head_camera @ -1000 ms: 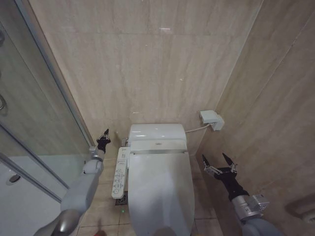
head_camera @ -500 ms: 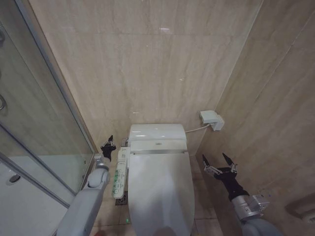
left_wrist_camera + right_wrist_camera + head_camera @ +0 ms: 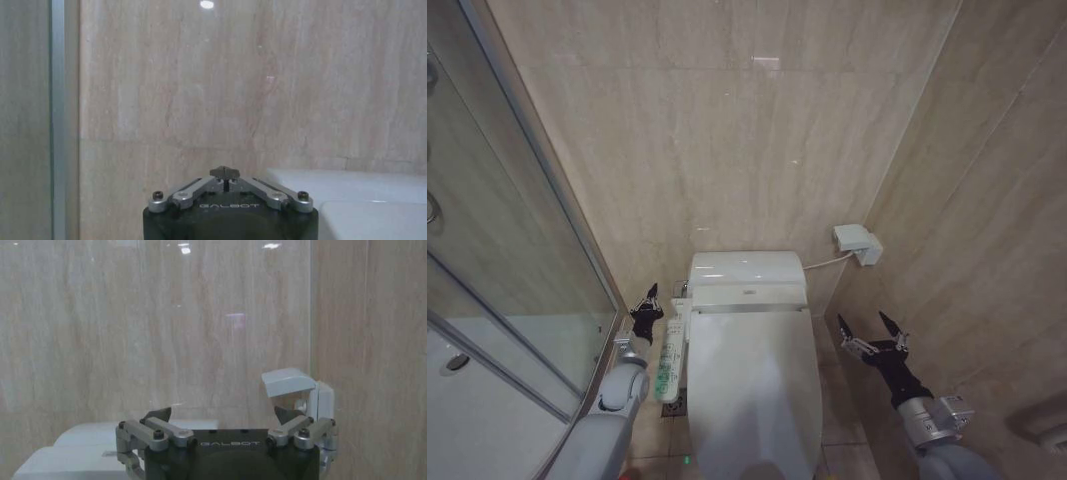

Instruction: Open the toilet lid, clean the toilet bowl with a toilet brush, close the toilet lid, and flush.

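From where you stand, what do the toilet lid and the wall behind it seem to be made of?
The toilet lid, lying closed, looks like glossy white plastic: smooth and evenly moulded, with soft reflections. It could be another glazed material. The wall looks like polished beige stone or stone-look tile: faint veining, thin joint lines and a mirrored ceiling light.

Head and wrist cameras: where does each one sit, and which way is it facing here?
Head view: from the robot's head, looking forward and down at the closed toilet lid and the wall; left gripper beside the tank, right gripper open by the side wall.
Left wrist view: on the left wrist, facing the back wall; its shut gripper low in frame, the tank beside it.
Right wrist view: on the right wrist, facing the wall; its open gripper.
Shared: the wall box, the tank.
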`<state>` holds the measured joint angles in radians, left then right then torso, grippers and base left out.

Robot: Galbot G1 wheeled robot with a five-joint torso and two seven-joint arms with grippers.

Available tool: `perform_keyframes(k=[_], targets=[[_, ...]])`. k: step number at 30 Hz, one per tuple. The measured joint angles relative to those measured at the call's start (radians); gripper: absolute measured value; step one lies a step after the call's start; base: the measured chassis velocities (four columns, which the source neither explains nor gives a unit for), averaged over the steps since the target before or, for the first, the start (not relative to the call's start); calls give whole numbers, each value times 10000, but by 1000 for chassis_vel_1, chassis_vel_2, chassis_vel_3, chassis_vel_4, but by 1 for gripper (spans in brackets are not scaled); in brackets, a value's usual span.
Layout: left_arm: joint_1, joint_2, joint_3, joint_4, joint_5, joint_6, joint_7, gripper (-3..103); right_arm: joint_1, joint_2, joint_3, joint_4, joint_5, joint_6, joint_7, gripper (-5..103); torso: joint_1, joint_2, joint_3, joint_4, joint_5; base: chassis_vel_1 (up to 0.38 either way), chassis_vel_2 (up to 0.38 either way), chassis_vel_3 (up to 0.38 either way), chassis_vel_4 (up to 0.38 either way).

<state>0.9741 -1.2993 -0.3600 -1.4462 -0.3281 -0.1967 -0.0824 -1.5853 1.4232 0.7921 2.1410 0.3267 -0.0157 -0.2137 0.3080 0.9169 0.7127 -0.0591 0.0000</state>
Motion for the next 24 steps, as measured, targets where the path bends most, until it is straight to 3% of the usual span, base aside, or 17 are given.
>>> perform_keyframes(k=[10, 24], targets=[[113, -37, 78, -187, 41, -77, 58, 0, 0, 0, 0, 0, 0, 0, 0, 100, 1, 0, 1, -1, 4, 130, -127, -132, 116], [175, -118, 177, -217, 97, -132, 82, 0, -2, 0, 0, 0, 0, 0, 0, 100, -6, 3, -1, 1, 1, 266, -253, -265, 258]])
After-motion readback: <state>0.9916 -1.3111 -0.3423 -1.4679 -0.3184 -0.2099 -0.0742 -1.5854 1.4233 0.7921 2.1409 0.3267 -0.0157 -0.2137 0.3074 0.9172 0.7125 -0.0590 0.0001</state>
